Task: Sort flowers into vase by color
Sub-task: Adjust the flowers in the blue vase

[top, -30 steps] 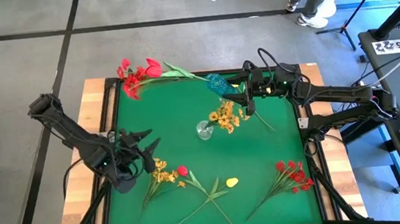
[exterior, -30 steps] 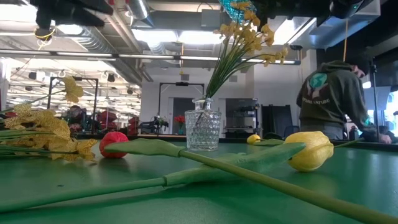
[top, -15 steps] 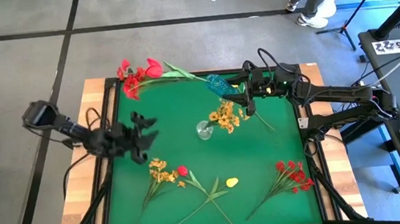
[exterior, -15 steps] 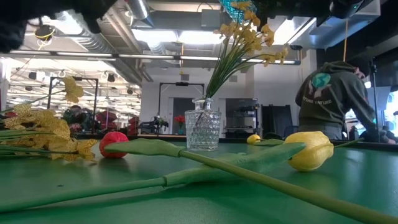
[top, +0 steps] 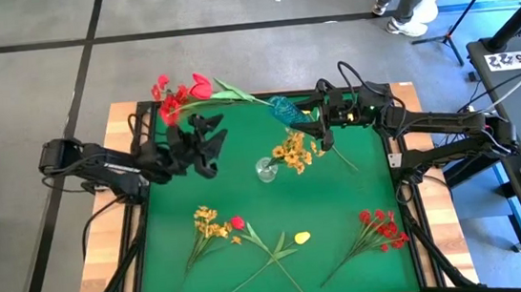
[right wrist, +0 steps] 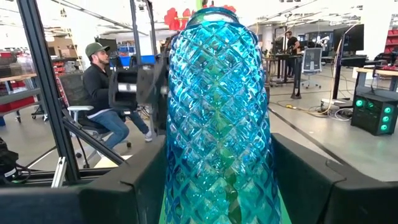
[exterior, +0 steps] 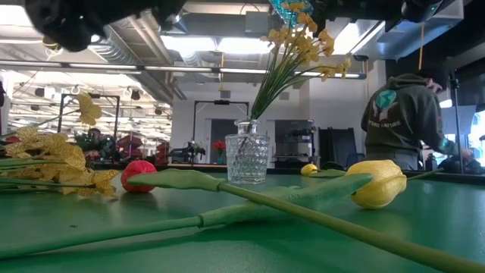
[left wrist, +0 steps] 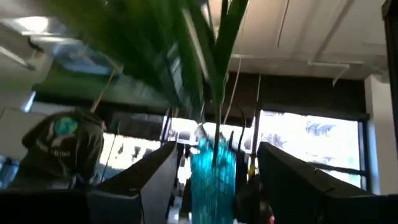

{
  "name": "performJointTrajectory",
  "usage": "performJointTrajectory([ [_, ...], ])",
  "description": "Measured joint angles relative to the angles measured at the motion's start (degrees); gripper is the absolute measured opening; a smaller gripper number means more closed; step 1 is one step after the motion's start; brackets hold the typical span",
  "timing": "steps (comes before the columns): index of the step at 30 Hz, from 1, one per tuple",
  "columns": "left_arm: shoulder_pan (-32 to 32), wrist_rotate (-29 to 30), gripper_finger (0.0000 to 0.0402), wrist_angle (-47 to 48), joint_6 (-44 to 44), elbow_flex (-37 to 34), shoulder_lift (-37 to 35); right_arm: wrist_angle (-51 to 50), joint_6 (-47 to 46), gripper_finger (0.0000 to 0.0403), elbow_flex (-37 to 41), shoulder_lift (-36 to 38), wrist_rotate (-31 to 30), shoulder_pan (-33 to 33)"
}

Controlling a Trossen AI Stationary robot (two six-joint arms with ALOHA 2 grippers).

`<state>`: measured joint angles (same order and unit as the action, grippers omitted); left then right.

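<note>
the right gripper [top: 308, 120] is at the far side of the green table [top: 360, 184], its fingers [right wrist: 311, 180] closed around a blue vase [top: 285, 109], which it holds clear of the surface; in the right wrist view the patterned blue glass fills the gap between the two dark fingers. the left gripper [top: 210, 143] hangs over the far-left part of the table, near a bunch of red flowers [top: 179, 94] lying at the far-left corner, and holds nothing; in the left wrist view blurred green stems and leaves [left wrist: 205, 50] pass close in front of the camera, and its fingers [left wrist: 140, 180] stand fairly wide apart. a clear glass vase [top: 267, 170] stands near the table's middle with a yellow-orange sprig [top: 293, 150] in it, between the two grippers. well apart from both grippers, along the near side, lie a yellow-orange cluster [top: 210, 224], a red bud [top: 237, 223], a yellow bud [top: 302, 238] and a red cluster [top: 381, 226]. a person in a dark hooded top [exterior: 402, 114] stands beyond the table.
</note>
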<state>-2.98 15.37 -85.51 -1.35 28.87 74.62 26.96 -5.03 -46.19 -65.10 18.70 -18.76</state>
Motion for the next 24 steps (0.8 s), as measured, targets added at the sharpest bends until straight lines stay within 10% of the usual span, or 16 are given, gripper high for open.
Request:
performJointTrajectory([
  [24,-0.27,1.97,0.0219,11.60,-3.46,4.80,0.38,-1.27,-0.71,0.0241,0.00,0.00,0.42,0.04],
])
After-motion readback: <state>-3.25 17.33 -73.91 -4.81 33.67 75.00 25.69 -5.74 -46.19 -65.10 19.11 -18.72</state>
